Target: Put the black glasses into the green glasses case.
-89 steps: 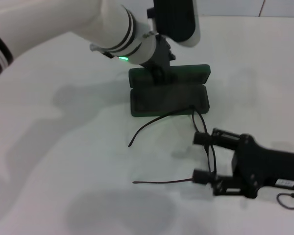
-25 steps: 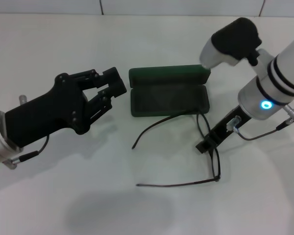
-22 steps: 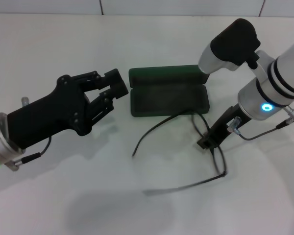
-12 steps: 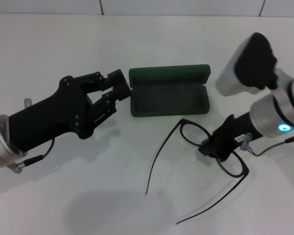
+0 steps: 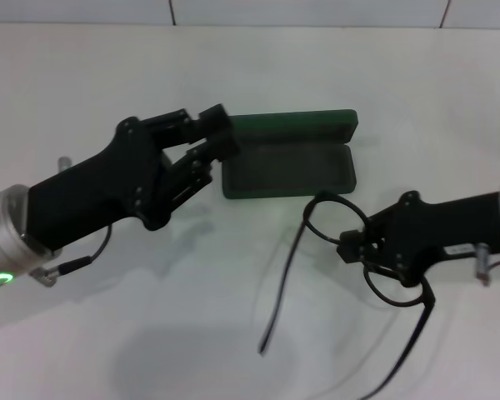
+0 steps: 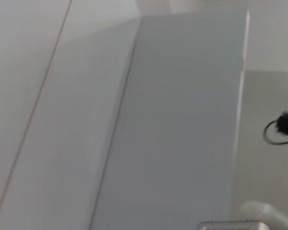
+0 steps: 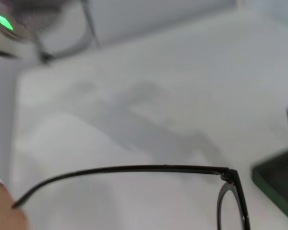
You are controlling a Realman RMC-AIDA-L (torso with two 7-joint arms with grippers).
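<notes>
- Head view: right gripper (image 5: 356,247) clamped on black glasses (image 5: 362,267), lifted near open green glasses case (image 5: 287,165); left gripper (image 5: 210,143), jaws apart, at case's left end.
- Left wrist view: no task item visible.
- Right wrist view: temple outstretched. Carrying step; next, left gripper takes hold of glasses.

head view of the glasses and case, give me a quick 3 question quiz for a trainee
1. True or false: the dark green hard clamshell glasses case lies open on the white table.
2. Which gripper holds the thin black-framed glasses? A) left B) right C) neither
3. Fill in: the left gripper is at the case's ____ end, as the robot sees it.

Key:
1. True; lid back, dark interior showing.
2. B; the right gripper is shut on the frame near the bridge, with the temple arms trailing toward the robot.
3. Left; I can't tell whether it touches the case.
</notes>
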